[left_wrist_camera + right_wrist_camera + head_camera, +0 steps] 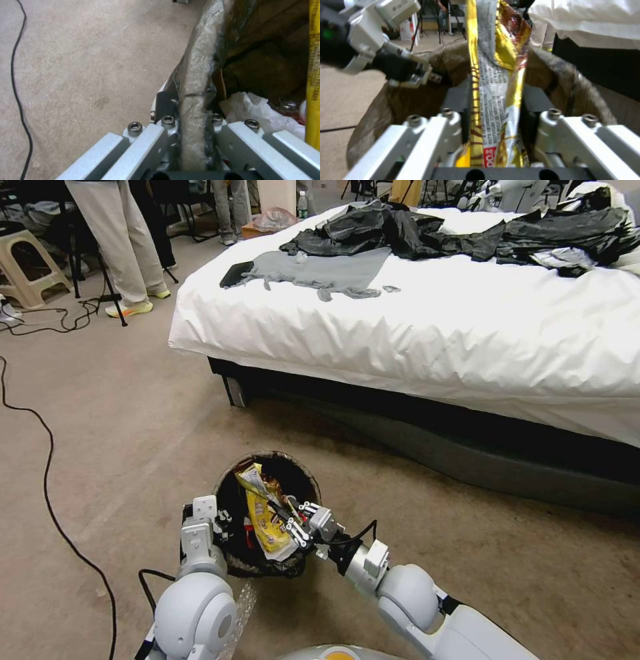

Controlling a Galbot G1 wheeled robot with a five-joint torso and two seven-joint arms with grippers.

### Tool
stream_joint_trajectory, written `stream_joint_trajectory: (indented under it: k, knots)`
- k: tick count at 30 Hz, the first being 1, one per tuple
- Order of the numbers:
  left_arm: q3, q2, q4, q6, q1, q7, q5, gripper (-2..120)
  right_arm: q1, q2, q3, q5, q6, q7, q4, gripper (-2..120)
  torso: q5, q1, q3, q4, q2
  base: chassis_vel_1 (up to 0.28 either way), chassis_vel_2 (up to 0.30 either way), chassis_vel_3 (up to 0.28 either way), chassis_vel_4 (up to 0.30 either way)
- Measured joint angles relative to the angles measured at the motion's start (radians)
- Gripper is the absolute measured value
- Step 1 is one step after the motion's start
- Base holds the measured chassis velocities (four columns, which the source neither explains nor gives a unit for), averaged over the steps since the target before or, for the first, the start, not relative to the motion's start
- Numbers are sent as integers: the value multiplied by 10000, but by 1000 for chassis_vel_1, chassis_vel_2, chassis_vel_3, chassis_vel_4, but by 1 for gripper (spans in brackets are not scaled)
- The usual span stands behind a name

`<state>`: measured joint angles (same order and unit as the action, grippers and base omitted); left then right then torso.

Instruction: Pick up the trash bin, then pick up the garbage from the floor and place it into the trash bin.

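Beige carpeted floor [133,433] underfoot, crossed on the left by a thin black cable [47,473]. Beyond, a low bed [427,333] on a dark base, draped in a white sheet, strewn with black clothes [467,233] and a grey cloth [320,270]. Farther back, a beige plastic stool [27,263], tripod legs and standing people's legs at the room's edge. Near the robot, held above the floor, the trash bin [230,497], dark liner folded over its rim. Left claw [220,520] clamped on the bin's near-left rim, one finger outside, one inside, pinching the bagged edge [196,100]. Inside the bin, crumpled white tissue [256,110] and a glimpse of red. Right claw [297,523] over the bin's opening, opening around a yellow snack wrapper [263,513], the wrapper standing upright between its fingers [493,100], lower end down in the bin.
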<state>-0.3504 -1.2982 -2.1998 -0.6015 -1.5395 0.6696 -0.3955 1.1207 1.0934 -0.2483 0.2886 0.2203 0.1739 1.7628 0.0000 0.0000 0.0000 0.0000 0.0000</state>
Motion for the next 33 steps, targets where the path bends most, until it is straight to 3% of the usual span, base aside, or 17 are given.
stream_joint_trajectory:
  k: [13, 17, 27, 33]
  knots:
    - [-9, -1, 0, -10, 32, 0, -33, 0, 84, -301, -119, -42, -93, 8, 136, 74, 0, 0, 0, 0, 0, 0, 0, 0, 0]
    - [-13, 25, 1, -10, 52, 0, -46, 0, 139, -417, -104, -48, -119, 19, 221, 93, 0, 0, 0, 0, 0, 0, 0, 0, 0]
    - [-16, 51, 77, -16, 80, 1, -64, 0, 189, -535, -15, -94, -121, 51, 478, 100, 0, 0, 0, 0, 1, 0, 0, 0, 0]
    - [-58, 144, 286, -18, 99, 2, -82, 0, 395, -429, 640, -338, 62, -146, 1607, 100, -1, 0, 0, 1, 0, 0, 0, 0, 0]
